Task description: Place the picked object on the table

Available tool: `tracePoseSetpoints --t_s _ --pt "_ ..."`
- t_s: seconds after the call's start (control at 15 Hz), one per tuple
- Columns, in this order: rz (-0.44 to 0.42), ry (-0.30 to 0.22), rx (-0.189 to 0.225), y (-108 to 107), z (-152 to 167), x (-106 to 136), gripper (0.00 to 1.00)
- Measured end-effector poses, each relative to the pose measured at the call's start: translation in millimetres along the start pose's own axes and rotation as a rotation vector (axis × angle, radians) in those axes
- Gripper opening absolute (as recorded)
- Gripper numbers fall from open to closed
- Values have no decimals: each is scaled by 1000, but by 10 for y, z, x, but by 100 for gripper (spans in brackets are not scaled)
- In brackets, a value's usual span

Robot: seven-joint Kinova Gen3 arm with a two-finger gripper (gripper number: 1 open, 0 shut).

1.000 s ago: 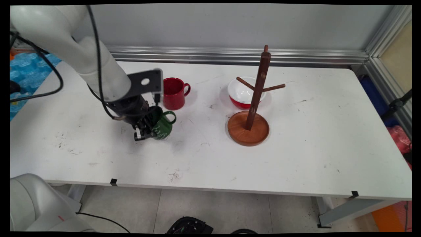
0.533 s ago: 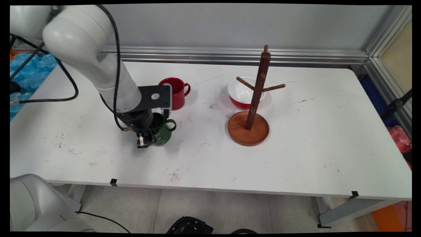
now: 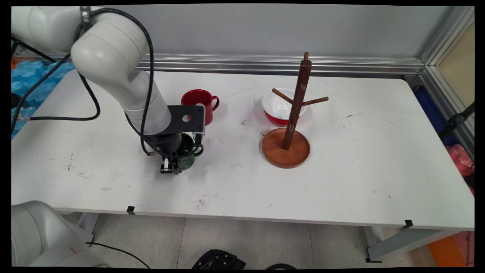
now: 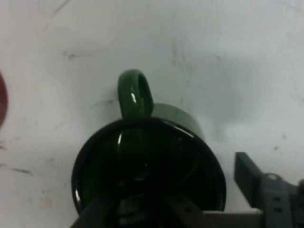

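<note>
**Entry: my pincer and the things about it**

1. Pincer [image 3: 169, 169]: I hold it low over the left half of the table [image 3: 341, 170], pointing down at the near-left wall of the green mug [image 3: 188, 162]. In the hand view the mug's dark mouth fills the lower frame and swallows my linkage. The pincer is wide open, not clamped on the rim.

2. Green mug: it is right against my pincer, upright or close to it, with the mouth up. Its handle [image 3: 199, 149] points away from my pincer, towards the table's right. It sits at about table level. Its foot rests on the surface.

3. Red mug [image 3: 199, 100]: it stands upright just behind the green one, towards the wall, partly hidden by my black camera bracket [image 3: 185, 119]. Its handle points right and it does not touch my pincer.

4. Wooden mug tree [image 3: 297, 102]: it stands on a round base [image 3: 286, 153], well apart to the right. Every peg I can see is bare and no mug hangs on it.

5. Bowl [image 3: 274, 119]: it is red outside and white inside, and sits just behind the tree's post. I see nothing in it.
</note>
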Motion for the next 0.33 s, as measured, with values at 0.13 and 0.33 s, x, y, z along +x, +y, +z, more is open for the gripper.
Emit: tracePoseSetpoints --t_s 0.13,0.33 --pt "3 0 5 -5 3 18 100" --pt "19 11 10 14 -35 31 100"
